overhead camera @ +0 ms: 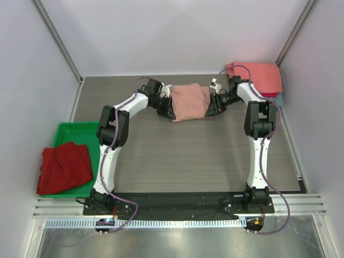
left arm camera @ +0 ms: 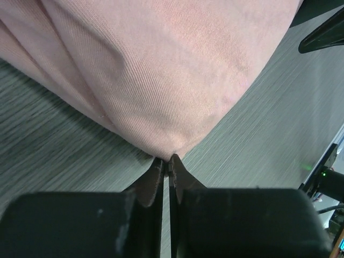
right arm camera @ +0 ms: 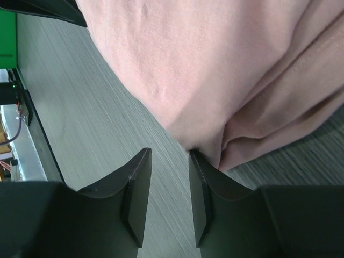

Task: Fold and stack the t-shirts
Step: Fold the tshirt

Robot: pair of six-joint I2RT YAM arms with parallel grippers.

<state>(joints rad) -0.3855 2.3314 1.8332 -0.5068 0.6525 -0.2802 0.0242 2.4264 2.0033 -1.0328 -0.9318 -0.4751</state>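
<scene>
Lying folded at the far middle of the table (overhead camera: 188, 156), the pink tee (overhead camera: 191, 102) is clamped at its left edge by the left gripper (left arm camera: 166, 160), whose fingers are pressed together on a pinch of cloth. The right gripper (right arm camera: 169, 156) is held with its fingers apart; the cloth touches 1 finger only and nothing is gripped. If the tee is lifted from here, the fold is likely to be pulled open, since only 1 side is held. A coral tee (overhead camera: 258, 75) is stacked on a red tee (overhead camera: 280, 98) at the far right, just behind the right arm, where it could be snagged. A dark red tee (overhead camera: 64, 167) is left crumpled in the tray (overhead camera: 75, 129) at the near left, well apart.
</scene>
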